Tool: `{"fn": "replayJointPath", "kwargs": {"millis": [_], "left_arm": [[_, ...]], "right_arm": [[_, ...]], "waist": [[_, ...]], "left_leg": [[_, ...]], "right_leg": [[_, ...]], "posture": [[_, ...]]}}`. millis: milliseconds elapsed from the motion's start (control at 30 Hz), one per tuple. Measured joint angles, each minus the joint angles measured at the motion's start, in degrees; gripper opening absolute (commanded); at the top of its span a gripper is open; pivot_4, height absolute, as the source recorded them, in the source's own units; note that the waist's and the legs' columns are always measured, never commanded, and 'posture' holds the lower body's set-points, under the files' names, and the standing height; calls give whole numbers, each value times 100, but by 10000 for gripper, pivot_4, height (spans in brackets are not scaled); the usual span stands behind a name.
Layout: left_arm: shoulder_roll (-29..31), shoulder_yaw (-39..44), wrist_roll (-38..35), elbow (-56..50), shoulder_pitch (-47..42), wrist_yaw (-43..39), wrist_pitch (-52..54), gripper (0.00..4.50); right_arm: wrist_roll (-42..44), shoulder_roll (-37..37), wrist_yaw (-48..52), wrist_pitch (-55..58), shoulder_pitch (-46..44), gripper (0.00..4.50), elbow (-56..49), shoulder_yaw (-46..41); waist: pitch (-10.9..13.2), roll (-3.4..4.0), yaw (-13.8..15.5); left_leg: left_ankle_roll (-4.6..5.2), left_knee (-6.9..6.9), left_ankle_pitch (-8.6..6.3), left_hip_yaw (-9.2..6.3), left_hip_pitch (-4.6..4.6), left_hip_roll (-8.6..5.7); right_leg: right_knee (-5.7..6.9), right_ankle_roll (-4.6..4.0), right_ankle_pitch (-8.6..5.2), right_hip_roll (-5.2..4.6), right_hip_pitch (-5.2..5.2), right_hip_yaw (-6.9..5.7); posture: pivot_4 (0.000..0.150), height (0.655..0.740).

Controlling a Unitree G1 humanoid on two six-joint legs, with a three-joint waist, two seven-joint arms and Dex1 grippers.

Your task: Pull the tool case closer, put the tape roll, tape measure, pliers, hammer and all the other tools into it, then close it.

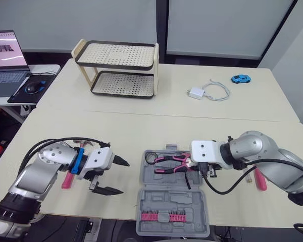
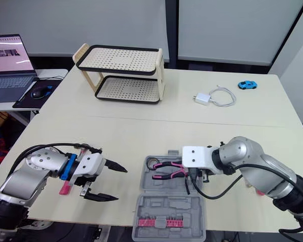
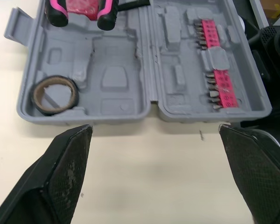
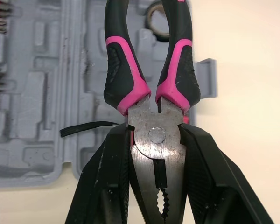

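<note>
The grey tool case (image 1: 157,176) lies open at the table's front edge, its lid (image 1: 172,201) nearest me holding a pink strip of bits (image 3: 213,56). A tape roll (image 3: 53,94) sits in the tray's left corner. My right gripper (image 4: 156,135) is shut on the head of the pink-and-black pliers (image 1: 171,162), whose handles lie over the tray. To the left of the case my left gripper (image 1: 118,176) hangs open with nothing in it. A pink-handled tool (image 1: 67,180) lies partly under my left arm. Another pink handle (image 1: 261,180) shows behind my right arm.
A two-tier perforated rack (image 1: 118,68) stands at the back of the table. A white charger with cable (image 1: 196,93) and a blue toy car (image 1: 241,78) lie at the back right. A laptop (image 1: 5,60) and mouse (image 1: 33,87) occupy a side desk on the left.
</note>
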Motion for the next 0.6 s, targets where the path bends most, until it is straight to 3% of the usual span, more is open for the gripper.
{"fn": "replayJointPath", "kwargs": {"millis": [367, 600], "left_arm": [[2, 156, -8, -267, 338, 382, -72, 45000], [2, 155, -8, -378, 340, 476, 14, 45000]], "right_arm": [[-683, 848, -13, 110, -209, 12711, 525, 885], [-940, 1041, 5, -4, -206, 12711, 938, 945]], "waist": [[0, 1, 5], [0, 1, 4]], "left_leg": [[0, 0, 0, -1, 0, 0], [0, 0, 0, -2, -1, 0]], "right_leg": [[3, 0, 0, 1, -2, 0], [2, 0, 0, 1, -2, -2]], "posture": [[1500, 7350], [1500, 7350]]}}
